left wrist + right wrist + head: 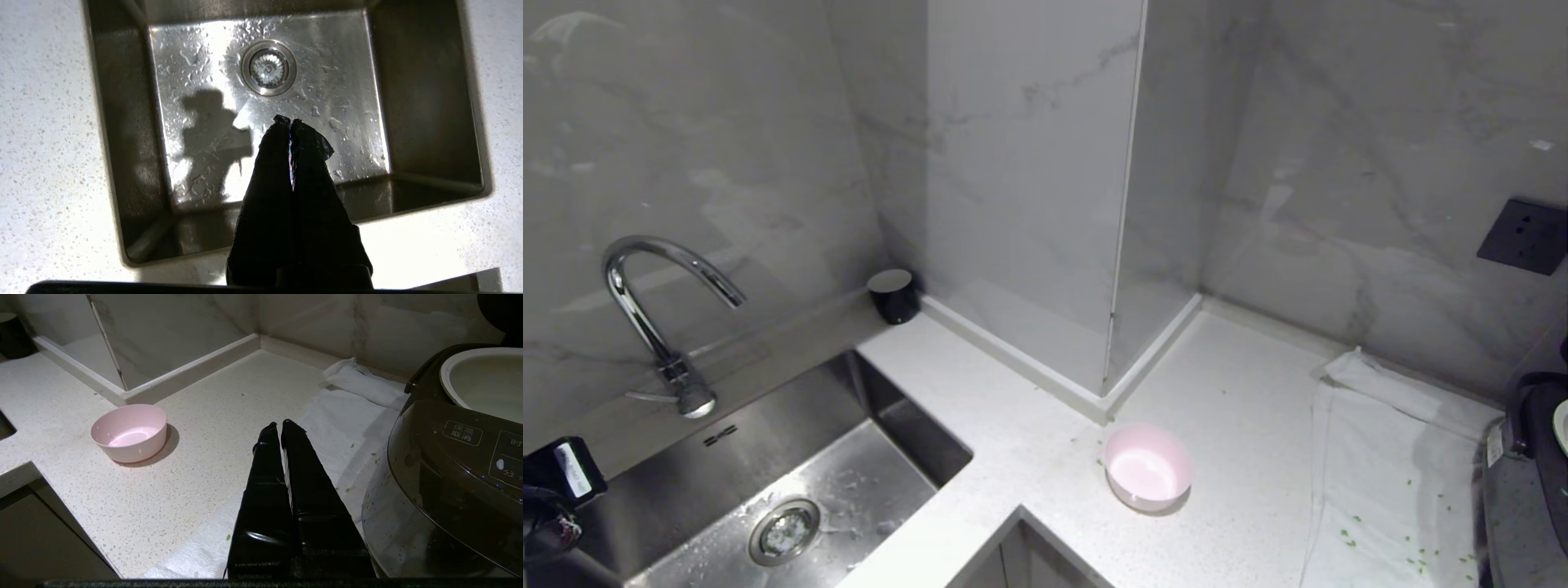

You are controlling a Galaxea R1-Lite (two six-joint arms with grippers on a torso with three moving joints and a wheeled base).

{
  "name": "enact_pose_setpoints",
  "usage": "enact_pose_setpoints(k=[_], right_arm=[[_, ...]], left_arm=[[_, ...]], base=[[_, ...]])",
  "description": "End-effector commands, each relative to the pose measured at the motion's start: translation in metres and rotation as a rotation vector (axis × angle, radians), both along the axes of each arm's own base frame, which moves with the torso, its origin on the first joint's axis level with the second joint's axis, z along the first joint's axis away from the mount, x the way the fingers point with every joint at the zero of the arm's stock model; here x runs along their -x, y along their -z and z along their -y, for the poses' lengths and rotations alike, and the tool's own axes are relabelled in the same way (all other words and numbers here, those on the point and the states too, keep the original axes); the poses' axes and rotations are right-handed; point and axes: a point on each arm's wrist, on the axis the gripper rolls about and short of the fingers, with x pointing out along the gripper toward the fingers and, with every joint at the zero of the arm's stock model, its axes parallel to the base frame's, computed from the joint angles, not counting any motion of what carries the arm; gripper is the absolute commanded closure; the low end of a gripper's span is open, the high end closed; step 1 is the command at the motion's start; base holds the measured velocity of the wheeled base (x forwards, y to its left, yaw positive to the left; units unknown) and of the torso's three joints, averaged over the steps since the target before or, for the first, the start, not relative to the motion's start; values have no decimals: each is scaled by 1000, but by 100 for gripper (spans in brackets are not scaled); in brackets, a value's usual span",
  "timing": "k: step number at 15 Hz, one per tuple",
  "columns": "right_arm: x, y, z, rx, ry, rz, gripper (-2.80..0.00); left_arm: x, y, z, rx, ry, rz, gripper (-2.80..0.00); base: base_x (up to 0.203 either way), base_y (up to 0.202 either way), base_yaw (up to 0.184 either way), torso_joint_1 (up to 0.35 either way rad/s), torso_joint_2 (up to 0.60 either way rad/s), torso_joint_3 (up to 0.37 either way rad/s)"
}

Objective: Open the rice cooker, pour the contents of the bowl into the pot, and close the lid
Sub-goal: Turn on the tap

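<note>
The pale pink bowl [1147,467] [130,433] stands upright on the white counter and its inside looks bare. The dark rice cooker [449,477] [1531,441] sits at the far right on a white towel. Its pot [486,379] shows its pale lining from above, so the lid is up; the lid itself I cannot make out. Small green bits [1413,555] lie scattered on the towel. My right gripper [279,424] is shut and empty, hovering between the bowl and the cooker. My left gripper [290,121] is shut and empty above the sink.
A steel sink [792,457] with a drain [268,67] and a curved faucet [658,302] fills the left. A black cup [893,296] stands at the wall. A marble pillar [1029,204] juts out behind the bowl. The white towel [1388,465] covers the counter's right side.
</note>
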Motion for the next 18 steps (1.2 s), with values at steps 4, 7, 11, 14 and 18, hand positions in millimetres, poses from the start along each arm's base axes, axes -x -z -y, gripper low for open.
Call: enact_pose_setpoints(k=[4, 7, 11, 14, 18], right_arm=[[0, 1, 0, 0, -1, -2, 0], [0, 1, 0, 0, 0, -2, 0], [0, 0, 0, 0, 0, -1, 0], [0, 1, 0, 0, 0, -2, 0], [0, 1, 0, 0, -1, -2, 0]], left_arm=[[-13, 6, -13, 12, -44, -53, 0], [-24, 10, -22, 23, -69, -76, 0], [-52, 26, -36, 22, -84, -72, 0], [-63, 25, -43, -6, -90, -3, 0], [-83, 41, -53, -7, -143, -64, 0]], base=[[0, 0, 0, 0, 0, 0], [0, 0, 0, 0, 0, 0], [0, 0, 0, 0, 0, 0], [0, 0, 0, 0, 0, 0], [0, 0, 0, 0, 0, 0]])
